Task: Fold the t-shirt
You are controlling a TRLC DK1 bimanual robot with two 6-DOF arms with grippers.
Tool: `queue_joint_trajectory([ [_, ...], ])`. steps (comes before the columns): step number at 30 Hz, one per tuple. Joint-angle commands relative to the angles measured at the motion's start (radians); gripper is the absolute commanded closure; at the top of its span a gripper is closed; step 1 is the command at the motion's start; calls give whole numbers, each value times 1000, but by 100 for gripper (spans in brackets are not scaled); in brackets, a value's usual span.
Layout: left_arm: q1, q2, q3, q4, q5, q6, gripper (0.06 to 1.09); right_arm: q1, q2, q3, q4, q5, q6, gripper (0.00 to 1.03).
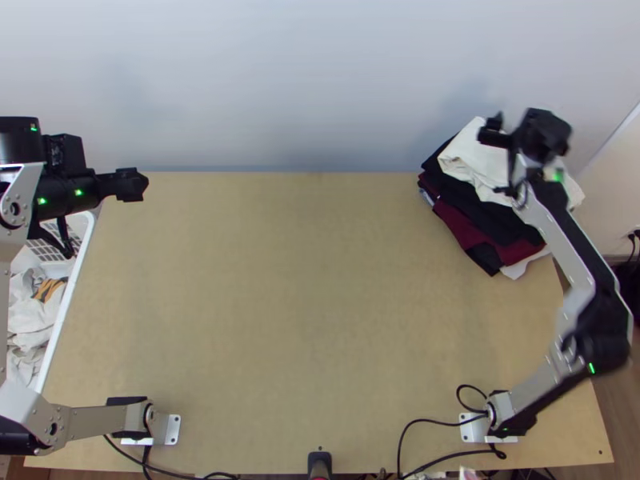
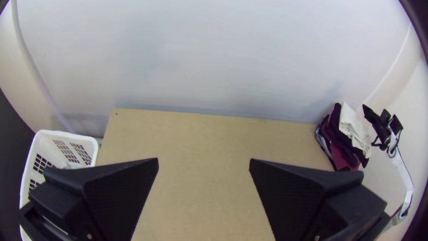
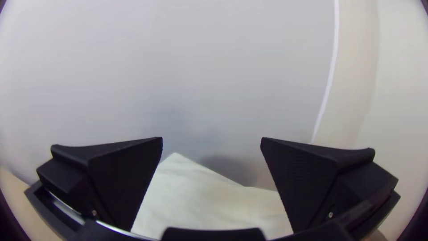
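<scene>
Clothes pile [image 1: 480,220] on table's [image 1: 320,280] far right corner, basket [image 1: 66,300] beside left edge, cloths [image 1: 30,324] inside

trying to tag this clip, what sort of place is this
Probably a laundry-folding workstation: a light wooden table with a pile of cloths at its far right corner and a white basket of cloth beside it.

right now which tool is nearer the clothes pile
Right. The right tool is close by the clothes pile; the left tool is near the far left corner of the table.

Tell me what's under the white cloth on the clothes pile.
Black cloth and dark red cloth stick out below the white cloth. Whatever else its middle covers can't be seen.
</scene>
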Motion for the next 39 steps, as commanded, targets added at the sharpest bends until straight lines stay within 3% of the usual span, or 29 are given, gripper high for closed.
queue_joint_trajectory([
  [1, 9, -42, 34, -32, -5, -20, 10, -4, 167, 88, -72, 17, -10, 3],
  [7, 43, -65, 29, -55, -6, -11, 10, -24, 335, 257, -250, 19, 73, 3],
  [15, 55, -76, 28, -58, -5, -4, 10, -42, 79, 203, -237, 17, 155, 3],
  [21, 40, -71, 25, -53, -3, -30, 10, -108, -47, 25, -168, 15, 135, 3],
  [26, 17, -77, 25, -49, -5, -60, 10, -169, -40, -196, 59, 12, 69, 3],
  [30, 15, -86, 29, -47, -5, -78, 10, -203, 24, -291, 126, 11, 60, 3],
  [34, 34, -97, 32, -35, -5, -92, 10, -226, 75, -314, 114, 12, 58, 3],
  [39, 65, -140, 23, 31, -9, -107, 10, -228, -39, -251, 31, 12, 63, 3],
])
